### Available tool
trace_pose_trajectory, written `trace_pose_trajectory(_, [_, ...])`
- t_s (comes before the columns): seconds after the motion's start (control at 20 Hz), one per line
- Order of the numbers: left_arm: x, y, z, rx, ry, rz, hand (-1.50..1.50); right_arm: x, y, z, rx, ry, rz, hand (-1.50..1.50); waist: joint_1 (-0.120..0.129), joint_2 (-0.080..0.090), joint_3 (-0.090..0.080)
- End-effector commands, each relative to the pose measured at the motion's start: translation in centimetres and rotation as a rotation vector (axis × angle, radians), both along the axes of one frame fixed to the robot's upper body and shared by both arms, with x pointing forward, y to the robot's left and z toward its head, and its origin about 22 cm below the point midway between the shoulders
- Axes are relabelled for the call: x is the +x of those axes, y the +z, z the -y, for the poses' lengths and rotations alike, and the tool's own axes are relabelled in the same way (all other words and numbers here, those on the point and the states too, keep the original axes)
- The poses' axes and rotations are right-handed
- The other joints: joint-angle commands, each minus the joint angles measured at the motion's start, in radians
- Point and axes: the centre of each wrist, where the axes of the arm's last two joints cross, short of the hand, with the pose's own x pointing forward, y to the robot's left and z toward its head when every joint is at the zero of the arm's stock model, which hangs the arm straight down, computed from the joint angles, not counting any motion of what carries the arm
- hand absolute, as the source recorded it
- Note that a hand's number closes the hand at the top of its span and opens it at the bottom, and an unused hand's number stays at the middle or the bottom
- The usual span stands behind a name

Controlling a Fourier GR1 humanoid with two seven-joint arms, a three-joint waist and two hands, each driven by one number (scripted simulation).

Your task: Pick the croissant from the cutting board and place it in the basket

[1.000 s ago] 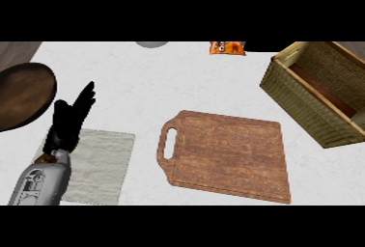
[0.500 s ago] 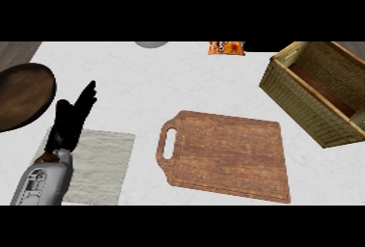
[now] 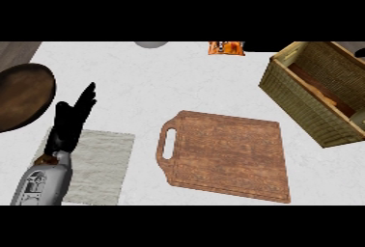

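Left hand (image 3: 70, 123) at left edge, fingers straight and up, holding nothing, over grey cloth (image 3: 100, 166). Cutting board (image 3: 228, 154) bare mid-tabletop (image 3: 178, 82); basket (image 3: 317, 91) at right.

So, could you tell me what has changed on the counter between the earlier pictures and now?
The croissant now lies in the basket. The left hand has stayed at the view's left, open with fingers up, over the grey cloth, shifting at most very slightly. It took hold of nothing and let go of nothing. The cutting board still shows no croissant, and the basket, the dark plate and the orange packet have not moved. The right hand is barely in view.
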Motion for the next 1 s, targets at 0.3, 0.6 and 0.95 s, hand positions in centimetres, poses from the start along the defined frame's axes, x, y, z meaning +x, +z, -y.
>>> trace_pose_trajectory(0.3, [0.0,-0.5,-0.5,0.004,0.000,0.017,0.00,-1.2,1.0,3.8,0.286,-0.197,0.243,-1.50,0.002,0.002,0.000])
trace_pose_trajectory(0.6, [0.8,0.5,0.5,-0.002,-0.004,0.011,0.00,-5.7,3.5,10.9,0.399,-0.352,0.198,-1.50,0.009,0.009,0.001])
trace_pose_trajectory(0.95, [0.2,-0.4,0.2,-0.005,-0.011,0.006,0.00,-13.0,2.4,18.0,0.411,-0.391,0.199,-1.50,0.009,0.014,0.005])
